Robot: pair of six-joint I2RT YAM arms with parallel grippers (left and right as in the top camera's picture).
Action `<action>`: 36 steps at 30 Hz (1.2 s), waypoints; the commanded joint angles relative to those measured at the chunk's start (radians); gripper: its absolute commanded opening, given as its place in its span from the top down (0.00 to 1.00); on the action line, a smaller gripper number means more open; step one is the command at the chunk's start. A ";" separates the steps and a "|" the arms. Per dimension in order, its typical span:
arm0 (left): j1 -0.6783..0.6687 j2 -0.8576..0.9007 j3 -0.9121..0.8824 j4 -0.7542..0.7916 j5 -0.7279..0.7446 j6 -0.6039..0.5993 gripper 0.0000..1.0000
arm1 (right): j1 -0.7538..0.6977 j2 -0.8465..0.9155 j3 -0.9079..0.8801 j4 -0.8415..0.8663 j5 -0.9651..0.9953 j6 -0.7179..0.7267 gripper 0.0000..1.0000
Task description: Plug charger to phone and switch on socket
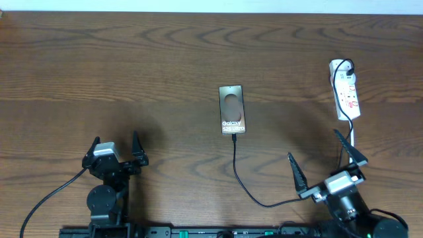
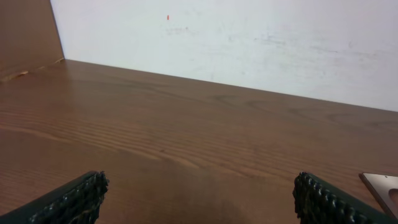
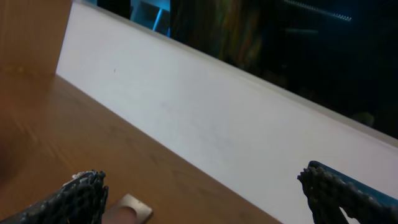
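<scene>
Phone (image 1: 232, 110) central on tabletop (image 1: 132, 66), charger (image 1: 241, 178) meeting its near edge; socket (image 1: 346, 98) beyond right gripper (image 1: 312, 144). Left gripper (image 1: 117, 142) well apart. Both jaws wide, empty.

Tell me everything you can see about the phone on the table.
The phone is a small flat rectangular slab lying flat on the wooden table near its middle, long side running away from the robot. Its face looks silver-grey, with a brownish oval and white Galaxy S25 Ultra lettering. The thin black charger cable meets its near short edge; whether the tip is fully seated cannot be told. Nothing else touches it.
</scene>
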 commanded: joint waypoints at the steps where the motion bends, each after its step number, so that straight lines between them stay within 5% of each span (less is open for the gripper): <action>1: 0.004 -0.006 -0.016 -0.043 -0.010 0.006 0.03 | -0.002 -0.006 -0.054 0.042 -0.013 -0.018 0.01; 15: 0.004 -0.006 -0.016 -0.043 -0.010 0.006 0.03 | -0.002 -0.007 -0.322 0.449 0.024 0.061 0.01; 21: 0.004 -0.006 -0.016 -0.043 -0.010 0.006 0.03 | -0.019 -0.007 -0.346 0.446 0.171 0.196 0.01; 36: 0.004 -0.006 -0.016 -0.043 -0.010 0.006 0.03 | -0.076 -0.007 -0.357 0.183 0.251 0.195 0.01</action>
